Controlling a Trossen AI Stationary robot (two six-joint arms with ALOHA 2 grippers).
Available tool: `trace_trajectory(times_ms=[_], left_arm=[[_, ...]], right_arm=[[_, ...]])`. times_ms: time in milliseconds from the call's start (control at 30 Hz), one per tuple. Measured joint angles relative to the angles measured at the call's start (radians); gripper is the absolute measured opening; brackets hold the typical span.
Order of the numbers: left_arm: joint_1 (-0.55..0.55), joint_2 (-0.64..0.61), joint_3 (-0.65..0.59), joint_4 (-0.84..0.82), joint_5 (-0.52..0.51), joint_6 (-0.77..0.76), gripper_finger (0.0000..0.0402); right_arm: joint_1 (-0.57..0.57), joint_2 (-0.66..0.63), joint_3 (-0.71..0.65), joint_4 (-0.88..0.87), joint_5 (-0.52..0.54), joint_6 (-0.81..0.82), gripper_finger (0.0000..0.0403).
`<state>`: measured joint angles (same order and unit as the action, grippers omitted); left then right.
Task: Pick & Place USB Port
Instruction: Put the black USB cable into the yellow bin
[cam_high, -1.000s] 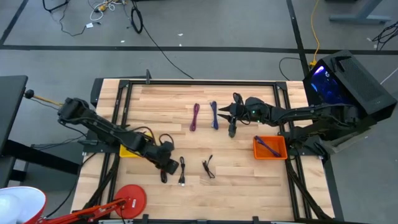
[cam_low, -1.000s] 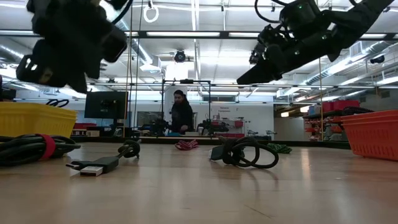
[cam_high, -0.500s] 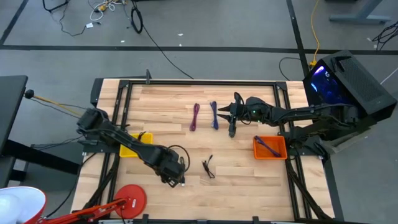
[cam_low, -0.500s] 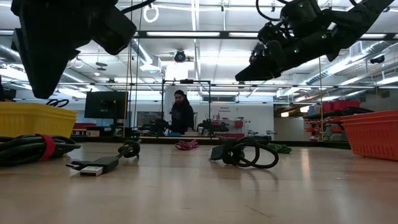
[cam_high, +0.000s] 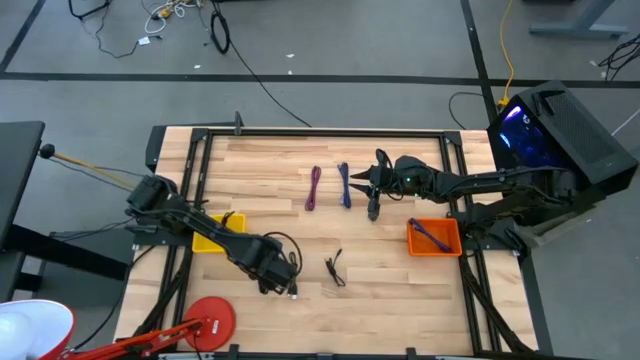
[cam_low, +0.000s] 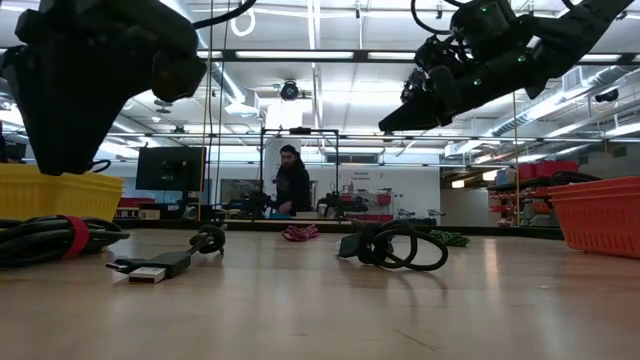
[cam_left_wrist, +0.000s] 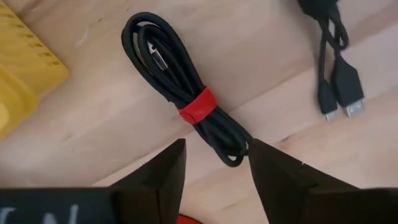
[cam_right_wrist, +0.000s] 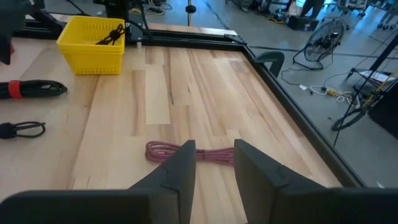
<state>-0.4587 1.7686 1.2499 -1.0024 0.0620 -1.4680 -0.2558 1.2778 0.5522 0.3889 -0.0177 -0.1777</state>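
Observation:
My left gripper (cam_high: 280, 282) (cam_left_wrist: 214, 168) hangs open over a coiled black cable with a red band (cam_left_wrist: 196, 106) (cam_low: 60, 238), which lies flat on the table; its fingers stand apart above the coil's one end. A second black cable with USB plugs (cam_left_wrist: 339, 74) (cam_low: 160, 265) lies beside it. My right gripper (cam_high: 372, 208) (cam_right_wrist: 214, 165) is open and hovers above the table near a maroon cable (cam_right_wrist: 186, 152) (cam_high: 314, 187) and a blue cable (cam_high: 344, 185).
A yellow bin (cam_high: 215, 238) near the left edge holds a black cable. An orange bin (cam_high: 434, 238) near the right edge holds a purple cable. Another looped black cable (cam_high: 335, 268) (cam_low: 395, 245) lies mid-table. A red disc (cam_high: 212, 322) sits at the near-left corner. A person stands far behind the table.
My left gripper has turned and come down a little, and now hangs over the black cables. The cables have not moved.

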Motion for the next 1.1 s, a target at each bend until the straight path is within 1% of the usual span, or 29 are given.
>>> trace_trajectory(times_ms=[233, 367, 500, 600, 667, 733, 800, 867, 933, 967, 1100], left_arm=[[-0.009, 0.006, -0.046, 0.047, 0.006, -0.112, 0.019], [-0.017, 0.006, -0.111, 0.157, 0.009, -0.168, 0.019], [-0.017, 0.006, -0.17, 0.275, 0.006, -0.178, 0.0191], [-0.017, -0.001, -0.206, 0.329, -0.012, -0.192, 0.019], [-0.017, -0.001, -0.222, 0.332, -0.025, -0.217, 0.0186], [-0.018, 0.0, -0.235, 0.328, -0.029, -0.231, 0.0173], [-0.017, 0.0, -0.239, 0.324, -0.023, -0.224, 0.0146], [-0.017, 0.0, -0.24, 0.322, -0.013, -0.196, 0.0101], [-0.016, 0.0, -0.238, 0.327, -0.014, -0.167, 0.0042], [-0.016, 0.001, -0.234, 0.324, -0.017, -0.145, 0.0034], [-0.017, 0.007, -0.206, 0.322, -0.06, -0.093, 0.0034]], right_arm=[[0.0, 0.0, 0.0, -0.006, 0.001, -0.015, 0.011], [0.0, 0.0, 0.0, -0.013, 0.002, -0.022, 0.011], [0.0, 0.0, 0.0, -0.015, 0.002, -0.023, 0.011], [0.0, 0.0, 0.0, -0.016, 0.002, -0.023, 0.011], [0.0, 0.0, 0.0, -0.016, 0.002, -0.023, 0.011], [0.0, 0.0, 0.0, -0.016, 0.002, -0.023, 0.011], [0.0, 0.0, 0.0, -0.016, 0.002, -0.023, 0.011], [0.0, 0.0, 0.0, -0.016, 0.002, -0.023, 0.011], [0.0, 0.0, 0.0, -0.016, 0.002, -0.023, 0.011], [0.0, 0.0, 0.0, -0.016, 0.002, -0.023, 0.011], [0.0, 0.0, 0.0, -0.016, 0.002, -0.022, 0.011]])
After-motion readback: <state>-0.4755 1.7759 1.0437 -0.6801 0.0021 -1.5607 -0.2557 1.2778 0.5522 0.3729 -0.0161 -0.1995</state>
